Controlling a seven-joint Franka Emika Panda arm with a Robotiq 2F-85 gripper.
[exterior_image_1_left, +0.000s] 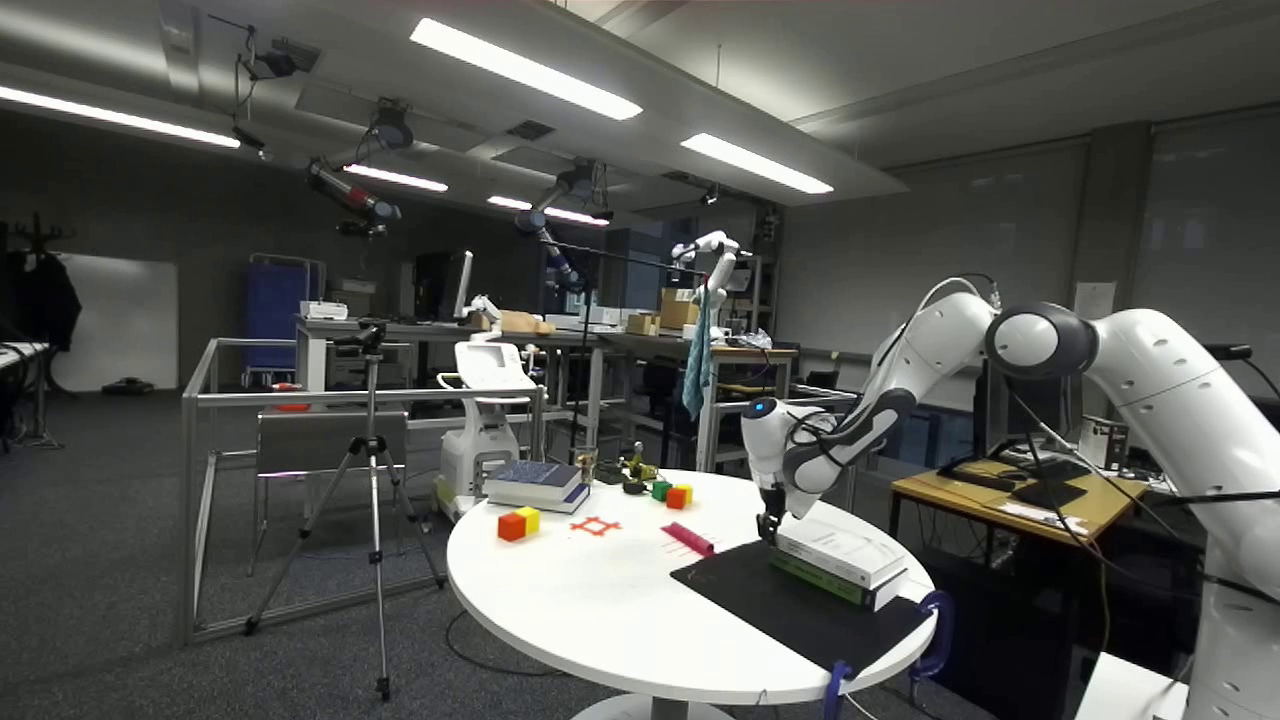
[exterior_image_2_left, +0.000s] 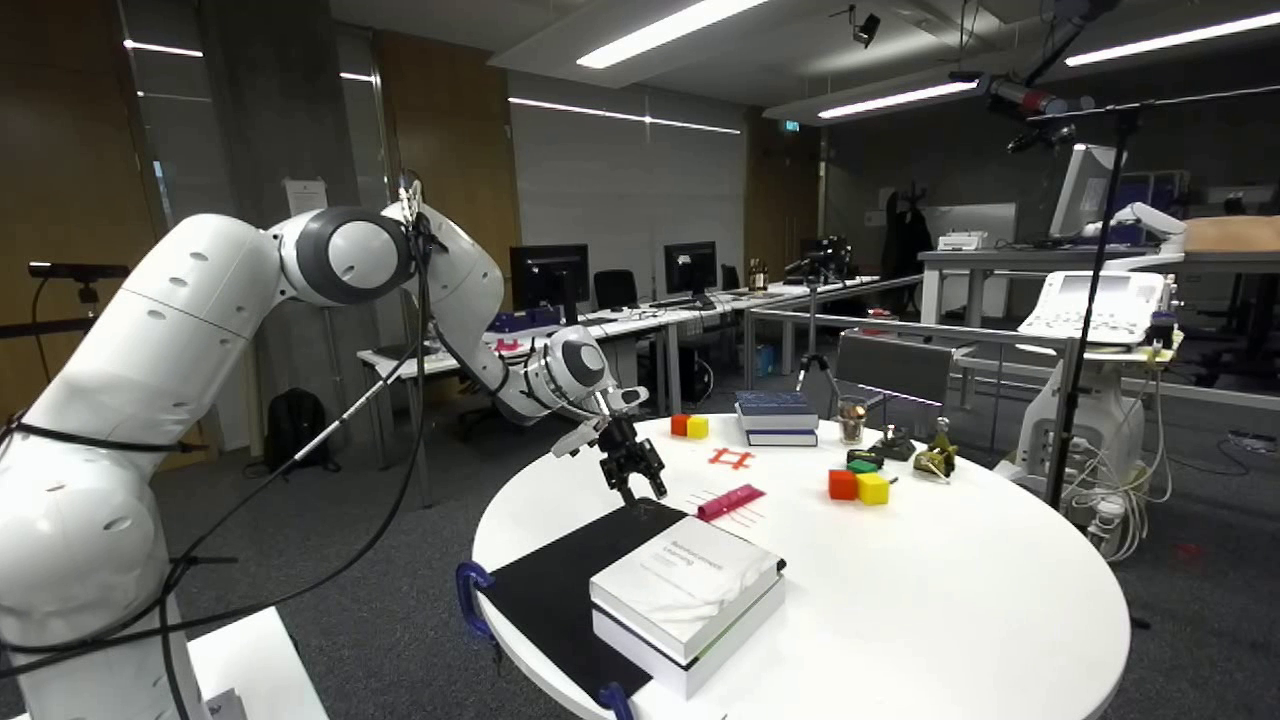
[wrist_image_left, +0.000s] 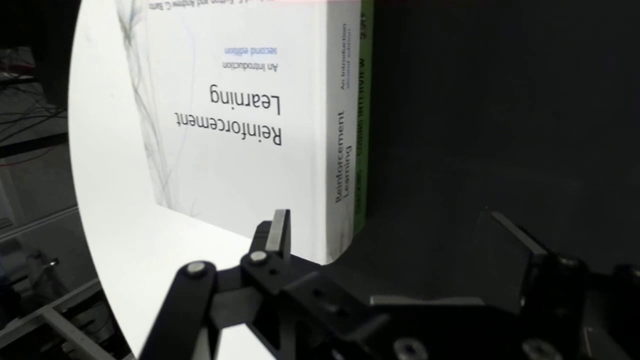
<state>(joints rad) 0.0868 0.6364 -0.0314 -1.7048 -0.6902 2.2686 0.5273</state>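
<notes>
wrist view: the gripper is empty — its two fingers spread wide — near one end of a white book lettered reinforcement learning, which lies on a green-spined book. in an exterior view, the pair sits partly on a black mat on a white round table.

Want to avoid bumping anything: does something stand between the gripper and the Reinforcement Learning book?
Nothing visible does. In the wrist view, the Reinforcement Learning book lies close to the open gripper; the green-spined Coding Interview book is underneath it, and the black mat lies flat below.
</notes>
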